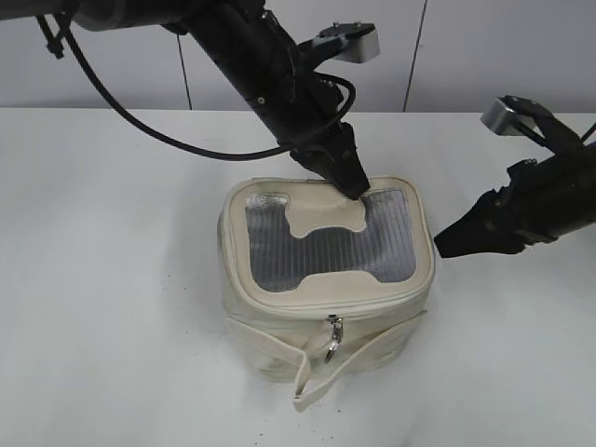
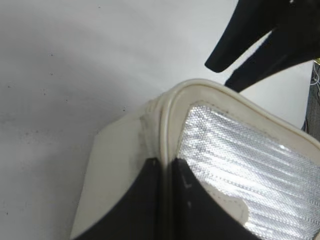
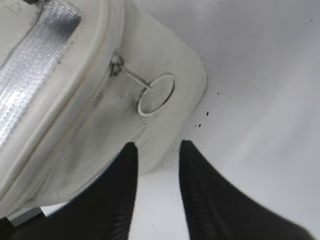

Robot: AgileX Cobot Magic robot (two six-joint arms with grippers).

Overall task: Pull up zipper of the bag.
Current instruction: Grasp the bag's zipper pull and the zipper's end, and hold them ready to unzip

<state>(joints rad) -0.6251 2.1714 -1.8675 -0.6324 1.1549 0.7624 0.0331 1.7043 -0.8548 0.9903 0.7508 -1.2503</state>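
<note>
Here the left jaws (image 2: 166,200) are pinched on the rear rim of the bag (image 1: 326,279), mid-bench (image 1: 112,279); the right jaws (image 3: 157,190) are parted, empty, just short of the ring pull (image 3: 156,95). The ring should be centred between them before closing.

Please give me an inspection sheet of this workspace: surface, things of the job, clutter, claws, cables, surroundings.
Surface: white table, small dark specks.
Job's things: cream bag with silver mesh top; ring zipper pull on its side; metal clasp at front.
Clutter: nothing seen.
Claws: left claw shut, pressing on the bag's top rear edge; right claw open, beside the bag, holding nothing.
Cables: black cable hanging from left arm.
Surroundings: pale panelled wall.
</note>
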